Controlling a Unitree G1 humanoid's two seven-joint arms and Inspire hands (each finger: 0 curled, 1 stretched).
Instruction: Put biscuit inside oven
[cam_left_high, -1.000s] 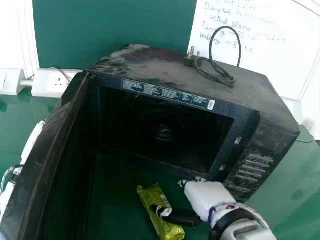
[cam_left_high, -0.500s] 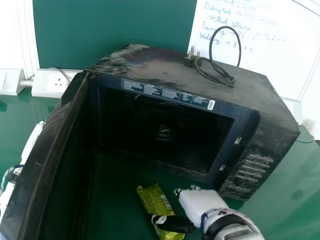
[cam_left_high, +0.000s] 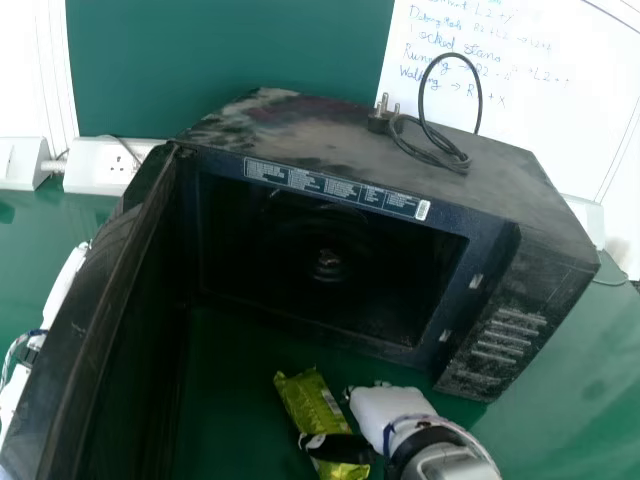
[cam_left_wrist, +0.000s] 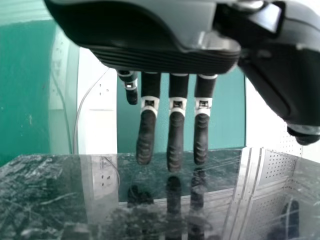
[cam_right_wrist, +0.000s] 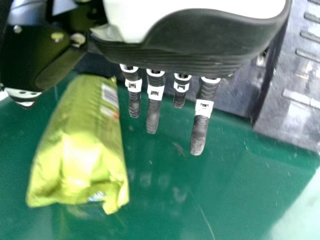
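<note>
The right hand (cam_left_high: 385, 412) is low in the head view, its thumb over the green biscuit packet (cam_left_high: 308, 397) lying on the table before the oven. In the right wrist view the right hand (cam_right_wrist: 200, 42) has straight fingers, and the packet (cam_right_wrist: 82, 150) lies between thumb side and fingers, not gripped. The black oven (cam_left_high: 330, 250) stands with its door (cam_left_high: 85, 320) swung wide at the left. The left hand's white part (cam_left_high: 62, 290) shows behind the door; in the left wrist view the left hand (cam_left_wrist: 175, 135) has straight fingers over the door's glossy surface (cam_left_wrist: 150, 200).
A cable with a plug (cam_left_high: 435, 140) lies on the oven's top. Behind stand a white socket box (cam_left_high: 105, 165) and a whiteboard (cam_left_high: 540, 90). The oven's button panel (cam_left_high: 510, 335) is right of its cavity, beyond the right hand.
The right hand has moved left and slightly down, its thumb passing farther across the packet. The packet and the left arm look unmoved.
</note>
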